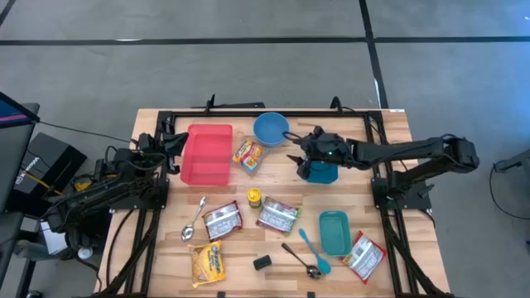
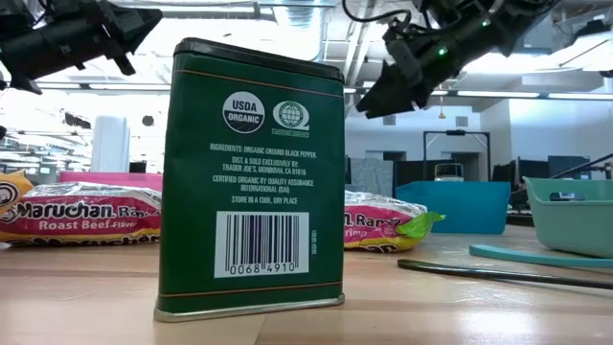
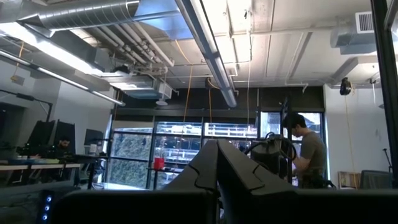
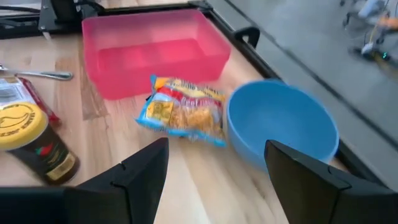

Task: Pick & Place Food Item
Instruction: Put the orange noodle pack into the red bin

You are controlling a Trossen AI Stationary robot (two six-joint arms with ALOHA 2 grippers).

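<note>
A blue, yellow and red snack packet (image 1: 248, 154) (image 4: 183, 113) lies flat on the wooden table between a pink bin (image 1: 207, 154) (image 4: 155, 53) and a blue bowl (image 1: 271, 128) (image 4: 283, 134). My right gripper (image 1: 298, 154) (image 4: 217, 165) hovers open just to the packet's right and above it, slanting down toward it and touching nothing. In the low view it hangs high over the table (image 2: 372, 103). My left gripper (image 1: 171, 142) (image 3: 217, 174) is shut and empty at the table's left edge, pointing up into the room.
A yellow-lidded jar (image 1: 254, 197) (image 4: 31, 142) stands near the packet. Ramen packs (image 1: 222, 220) (image 1: 277, 217) (image 1: 364, 257), spoons (image 1: 195, 219) (image 1: 298, 259), a teal tray (image 1: 334, 232), a blue box (image 1: 321, 172) and a dark green tin (image 2: 251, 182) are spread around. A person (image 3: 308, 152) stands in the room.
</note>
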